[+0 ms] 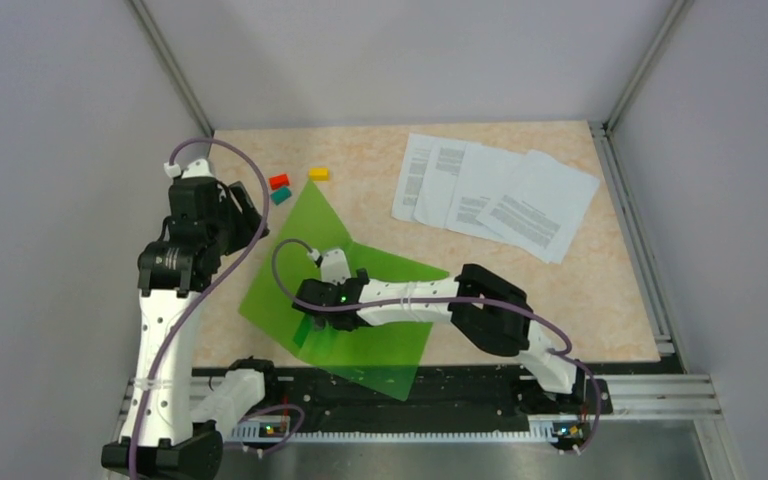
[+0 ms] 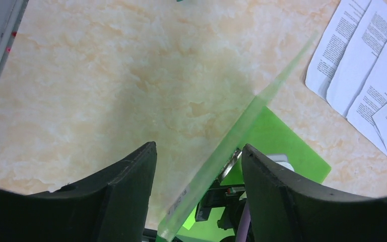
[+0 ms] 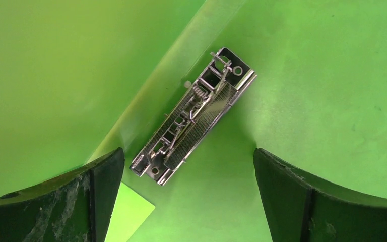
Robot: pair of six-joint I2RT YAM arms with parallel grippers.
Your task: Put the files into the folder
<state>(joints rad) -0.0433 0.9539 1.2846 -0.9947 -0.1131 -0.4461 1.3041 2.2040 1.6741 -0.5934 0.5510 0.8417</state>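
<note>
The green folder (image 1: 385,345) lies open at the table's near left, its cover (image 1: 305,235) raised on edge. In the left wrist view the cover's edge (image 2: 232,141) runs between my left gripper's (image 2: 197,146) spread fingers, and neither pad presses on it. My left gripper (image 1: 243,215) stands open just left of the cover. My right gripper (image 1: 305,320) hangs open over the folder's inner face, with the metal clip (image 3: 194,116) just ahead of its fingers. The files (image 1: 495,190), white printed sheets, are fanned out at the back right; they also show as files (image 2: 363,55) in the left wrist view.
Small red (image 1: 280,181), teal (image 1: 280,196) and yellow (image 1: 318,173) blocks sit behind the folder. Grey walls with metal rails (image 1: 635,200) close in the table on three sides. The right arm (image 1: 490,310) stretches across the near edge.
</note>
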